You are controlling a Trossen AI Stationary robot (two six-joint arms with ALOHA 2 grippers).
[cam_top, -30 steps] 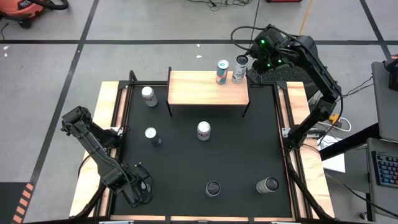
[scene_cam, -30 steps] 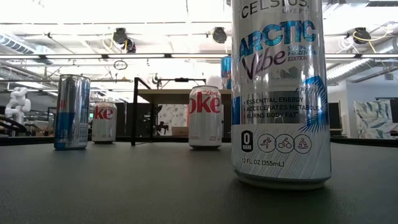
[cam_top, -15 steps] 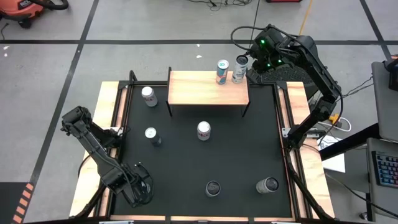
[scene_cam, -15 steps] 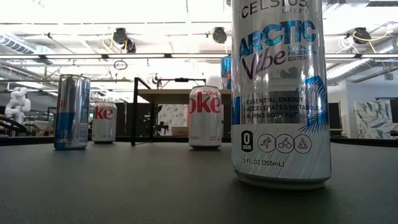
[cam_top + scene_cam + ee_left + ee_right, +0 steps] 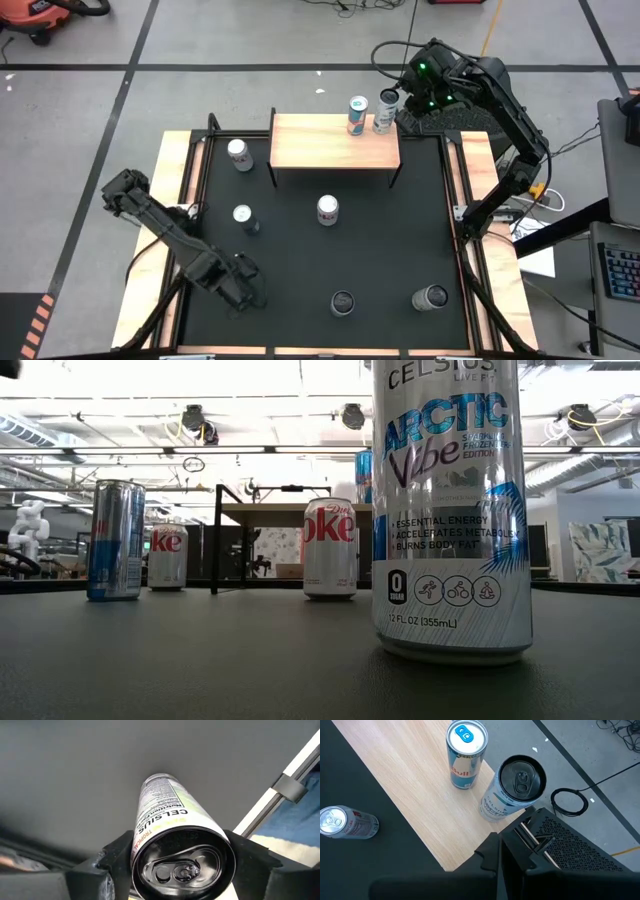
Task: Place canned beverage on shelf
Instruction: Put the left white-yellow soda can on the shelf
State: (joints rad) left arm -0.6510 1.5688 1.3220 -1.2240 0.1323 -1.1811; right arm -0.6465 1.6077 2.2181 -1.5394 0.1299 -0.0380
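Note:
The shelf point(image 5: 320, 145) of light wood on black legs stands at the mat's far side. A blue-and-silver can point(image 5: 357, 114) and a dark-topped can point(image 5: 386, 108) stand upright on its far right end. My left gripper point(image 5: 240, 288) is over the mat's near left, pointing down and shut on a white Celsius can point(image 5: 165, 815) with a black top. That can is hidden under the gripper in the high view. My right gripper point(image 5: 412, 88) hangs shut above the shelf's far right corner, holding nothing. My left gripper pinches the Celsius can just below its top rim point(image 5: 182, 837) between its two fingers point(image 5: 117, 862), one on each side of the can. It comes from above, pointing down, and the can hangs upright below it. I cannot tell whether its lower end touches the mat.
Several more cans stand on the black mat: two at the left point(image 5: 239, 155) point(image 5: 243, 217), one in the middle point(image 5: 327, 210), two near the front point(image 5: 342, 302) point(image 5: 430, 297). The shelf's left half is bare wood.
My left gripper has gone toward the table's right edge and a little toward the far edge, and its wrist has turned. The right arm has kept still.

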